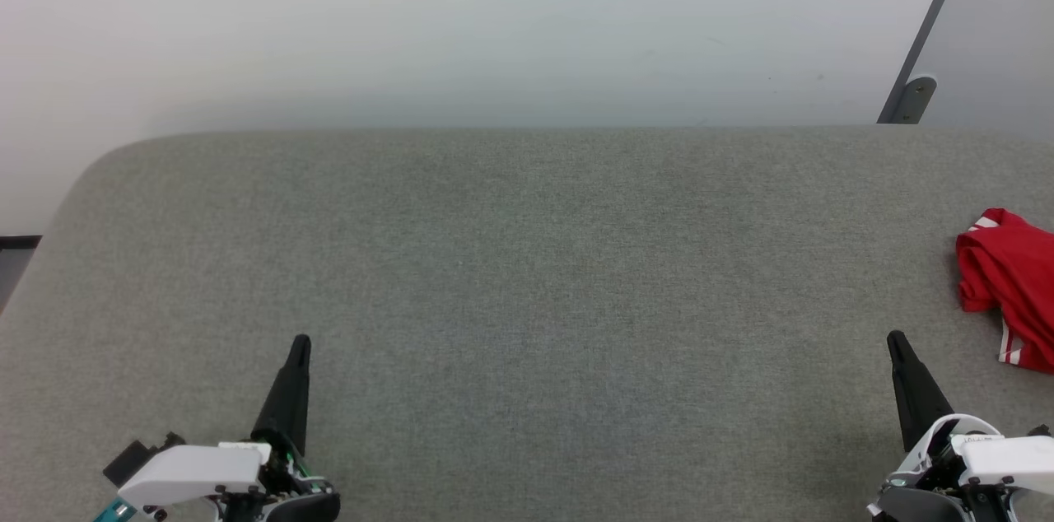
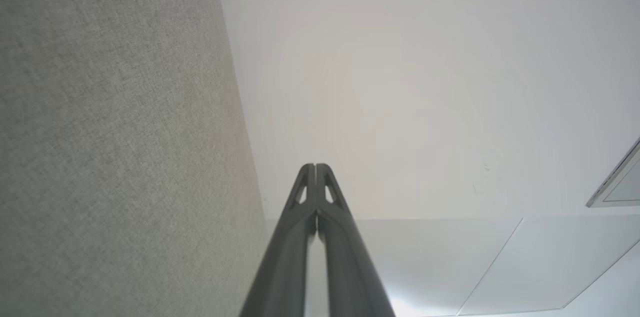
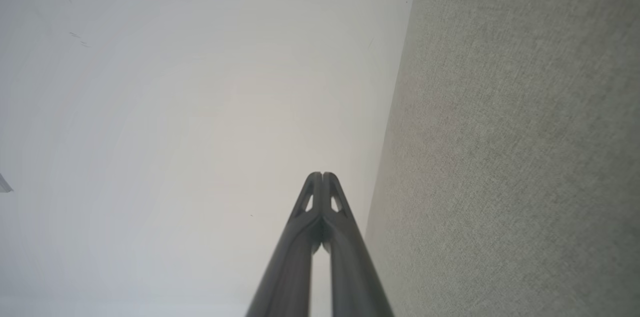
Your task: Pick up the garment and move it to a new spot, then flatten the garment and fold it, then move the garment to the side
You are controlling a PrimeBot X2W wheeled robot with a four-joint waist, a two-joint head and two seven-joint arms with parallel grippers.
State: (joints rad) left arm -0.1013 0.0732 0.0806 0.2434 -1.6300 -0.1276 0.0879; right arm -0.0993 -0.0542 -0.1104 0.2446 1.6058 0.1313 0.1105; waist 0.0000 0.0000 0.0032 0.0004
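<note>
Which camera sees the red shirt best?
The head view. The red shirt lies crumpled at the right edge of the grey surface, partly cut off by the picture. The two wrist views face grey surface and pale wall instead.

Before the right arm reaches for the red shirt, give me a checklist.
1. Target found, red shirt crumpled at the right of the grey fabric surface: ok.
2. Whole shirt in head view: not ok, cut by frame edge.
3. The right jaws open for grasping: not ok, shut, empty.
4. The left jaws out of the way: ok, shut, empty.
5. Space mid-surface for the new spot: ok.
</note>
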